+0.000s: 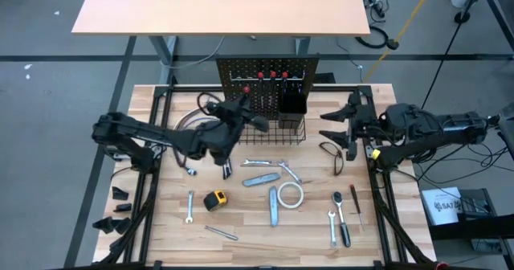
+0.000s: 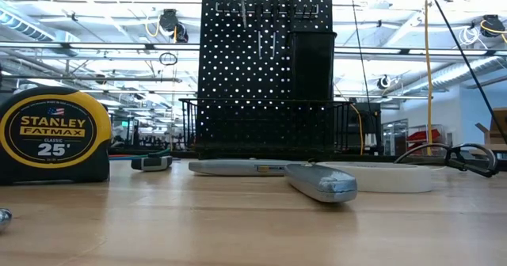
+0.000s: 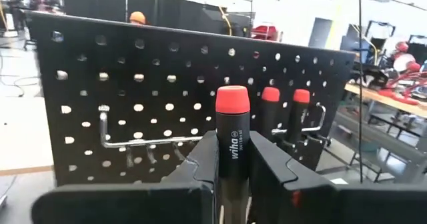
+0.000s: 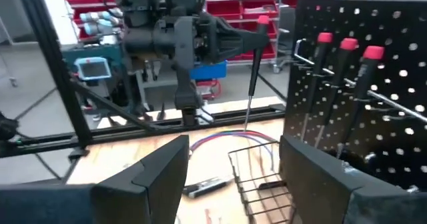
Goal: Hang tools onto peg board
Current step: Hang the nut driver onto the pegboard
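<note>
The peg board (image 1: 269, 69) stands upright at the table's far edge, with a wire basket (image 1: 277, 129) along its base and a black cup holder (image 1: 291, 103). Three red-capped screwdrivers (image 4: 348, 45) hang on it. My left gripper (image 1: 239, 111) is just in front of the board, shut on another red-capped, black-handled screwdriver (image 3: 232, 141). My right gripper (image 1: 341, 127) hovers open to the right of the basket, with nothing between its fingers (image 4: 233, 157). The other tools lie flat on the table, among them a tape measure (image 1: 215, 199) and a tape roll (image 1: 291, 194). My left gripper pinches the screwdriver's black handle (image 3: 232, 159), just below the red cap (image 3: 232, 99), between its two fingers. The fingers point level toward the peg board and lie across the handle. The screwdriver stands upright, cap up. Its thin shaft (image 4: 250, 84) hangs below, clear of the table.
A bare silver hook (image 3: 147, 142) juts from the board left of the hung screwdrivers. Wrenches (image 1: 190, 206), utility knives (image 1: 274, 206), a ratchet (image 1: 337, 199) and pliers (image 1: 333, 159) are scattered over the near half of the table. Black frame rails (image 1: 157, 117) run along both sides.
</note>
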